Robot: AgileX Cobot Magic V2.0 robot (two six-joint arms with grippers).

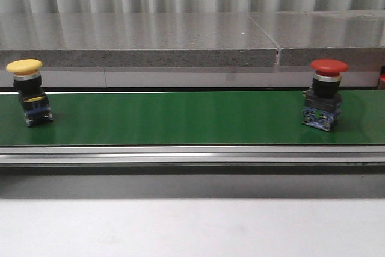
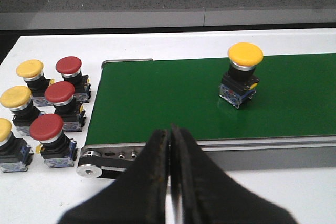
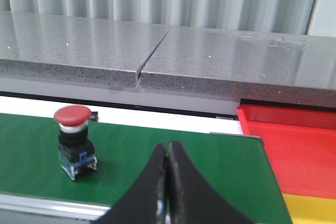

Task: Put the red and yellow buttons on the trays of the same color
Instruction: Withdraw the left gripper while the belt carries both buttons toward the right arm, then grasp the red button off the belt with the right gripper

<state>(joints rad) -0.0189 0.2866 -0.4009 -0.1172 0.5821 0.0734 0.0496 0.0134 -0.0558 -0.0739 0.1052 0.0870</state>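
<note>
Speckled grey stone ledge (image 1: pixel 138 43) runs across the far side, matte white counter (image 1: pixel 180 227) near. Between them a smooth green conveyor belt (image 1: pixel 180 117) in an aluminium frame. Red tray (image 3: pixel 299 145), glossy plastic, sits just past the belt's right end; a yellow tray (image 3: pixel 310 209) edge shows nearer than it. Yellow button (image 1: pixel 29 91) stands upright at the belt's left end, red button (image 1: pixel 325 93) upright toward the right end; both have mushroom caps on black bodies with blue contact blocks. Spare buttons (image 2: pixel 44 111), red and yellow, are clustered on the counter left of the belt. Left gripper (image 2: pixel 169 140): black tapered fingers pressed together, holding nothing. Right gripper (image 3: pixel 167 156): same, together, empty.
</note>
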